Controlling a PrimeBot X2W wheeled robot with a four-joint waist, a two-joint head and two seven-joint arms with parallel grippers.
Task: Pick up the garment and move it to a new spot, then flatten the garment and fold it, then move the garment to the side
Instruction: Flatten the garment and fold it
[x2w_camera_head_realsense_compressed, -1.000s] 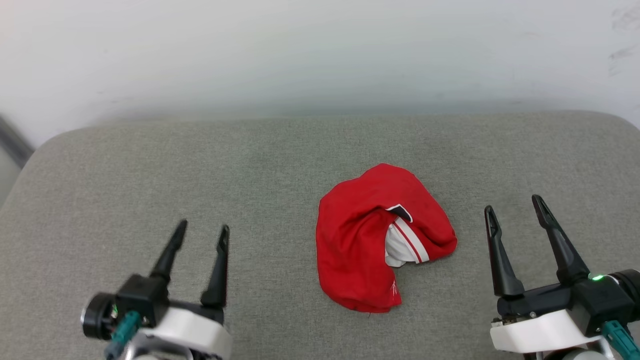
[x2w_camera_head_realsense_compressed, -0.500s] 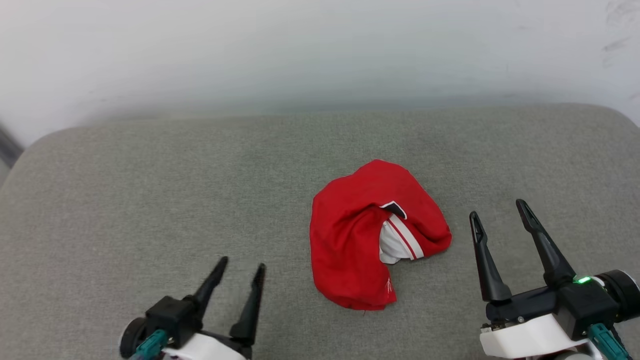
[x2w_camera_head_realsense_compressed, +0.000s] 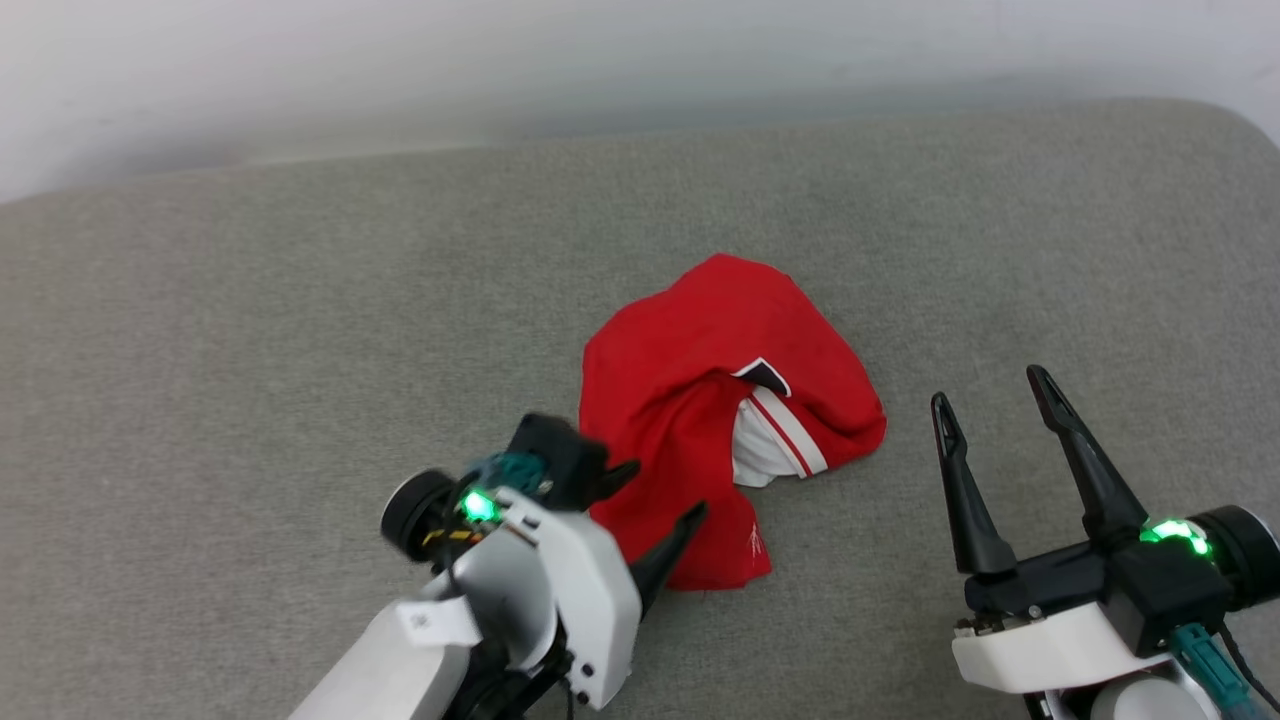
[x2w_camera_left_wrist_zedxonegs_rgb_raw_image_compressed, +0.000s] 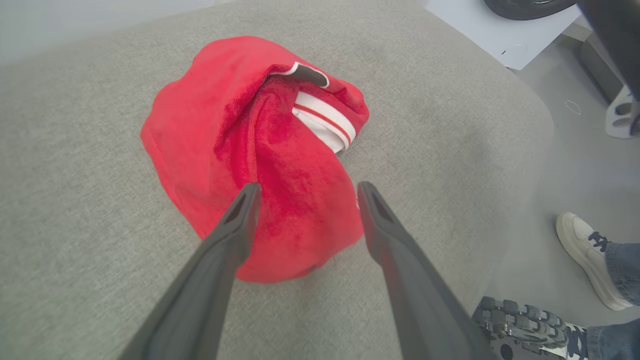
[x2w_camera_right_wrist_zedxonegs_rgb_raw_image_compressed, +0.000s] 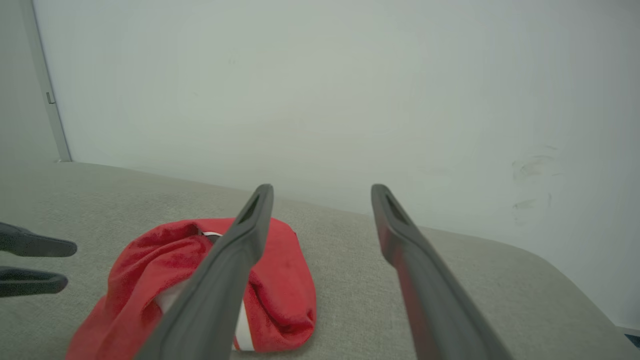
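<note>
Grey cushion: red jersey crumpled, not yet lifted. Our left gripper agape at jersey's near edge, right gripper agape beside jersey. We judge all steps ahead.

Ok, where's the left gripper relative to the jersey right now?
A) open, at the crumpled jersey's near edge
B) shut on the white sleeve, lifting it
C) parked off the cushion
A: the left gripper stands open at the near edge of the garment, which lies crumpled on the cushion, not lifted.

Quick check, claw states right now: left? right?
Left claw: open, holding nothing, poised at the garment.
Right claw: open, holding nothing, apart from the garment.
</note>
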